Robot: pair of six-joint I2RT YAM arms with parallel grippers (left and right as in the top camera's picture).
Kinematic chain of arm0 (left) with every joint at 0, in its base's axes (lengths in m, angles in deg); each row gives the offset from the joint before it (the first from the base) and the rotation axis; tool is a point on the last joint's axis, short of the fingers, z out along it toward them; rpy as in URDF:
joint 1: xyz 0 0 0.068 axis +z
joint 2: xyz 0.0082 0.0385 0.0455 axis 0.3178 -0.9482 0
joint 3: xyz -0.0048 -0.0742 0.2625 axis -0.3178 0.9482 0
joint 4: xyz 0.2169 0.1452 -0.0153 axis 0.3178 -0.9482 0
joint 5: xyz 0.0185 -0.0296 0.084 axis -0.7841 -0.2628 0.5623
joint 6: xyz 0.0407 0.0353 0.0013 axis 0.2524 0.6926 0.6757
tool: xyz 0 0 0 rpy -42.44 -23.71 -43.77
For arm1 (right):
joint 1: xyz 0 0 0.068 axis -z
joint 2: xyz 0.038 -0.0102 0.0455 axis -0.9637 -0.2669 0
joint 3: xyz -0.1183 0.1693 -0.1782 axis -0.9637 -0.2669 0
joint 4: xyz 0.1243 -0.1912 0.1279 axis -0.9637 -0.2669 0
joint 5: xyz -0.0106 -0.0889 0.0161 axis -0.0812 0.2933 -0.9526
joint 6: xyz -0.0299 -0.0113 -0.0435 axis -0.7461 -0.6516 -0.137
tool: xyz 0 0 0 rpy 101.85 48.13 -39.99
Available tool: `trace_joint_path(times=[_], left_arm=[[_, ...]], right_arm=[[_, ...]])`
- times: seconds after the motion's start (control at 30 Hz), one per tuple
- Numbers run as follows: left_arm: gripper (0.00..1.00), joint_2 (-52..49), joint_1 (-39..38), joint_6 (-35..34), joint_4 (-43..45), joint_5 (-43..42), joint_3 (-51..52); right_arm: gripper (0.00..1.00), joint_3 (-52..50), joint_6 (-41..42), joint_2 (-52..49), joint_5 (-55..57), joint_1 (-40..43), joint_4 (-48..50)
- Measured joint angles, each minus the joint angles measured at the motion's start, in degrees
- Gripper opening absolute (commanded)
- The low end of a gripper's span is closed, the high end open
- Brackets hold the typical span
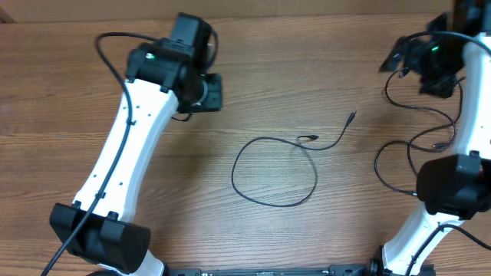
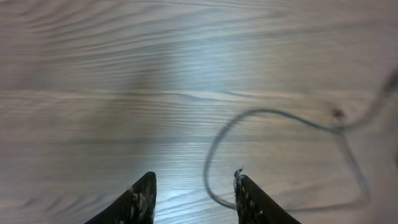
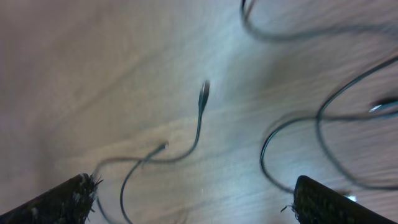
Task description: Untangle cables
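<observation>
One cable (image 1: 275, 172) lies in a loose loop mid-table (image 1: 307, 61), its plug end trailing to the right. A second cable (image 1: 377, 165) sprawls in loops beside the right arm (image 1: 476, 123). The left gripper (image 2: 194, 180) stands parted and empty; the right gripper (image 3: 191, 182) gapes wide, holding nothing.

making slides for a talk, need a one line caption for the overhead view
One black cable lies in a loose loop on the wooden table; a second cable loops beside the right arm.
</observation>
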Motion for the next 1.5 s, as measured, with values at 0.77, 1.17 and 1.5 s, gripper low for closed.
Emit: trace_joint_path(times=[0.77, 1.17, 1.5], left_arm=[[0.45, 0.00, 5.07, -4.92, -2.69, 5.22, 0.00], [0.46, 0.00, 5.07, -5.07, -2.49, 5.22, 0.00], [0.46, 0.00, 5.07, -5.07, -2.49, 5.22, 0.00]], right_arm=[[1.00, -35.10, 0.90, 0.17, -1.66, -21.33, 8.59], [0.49, -38.95, 1.42, 0.17, -0.81, -27.69, 16.65], [0.71, -38.95, 2.75, 0.17, 4.15, -27.85, 24.63]])
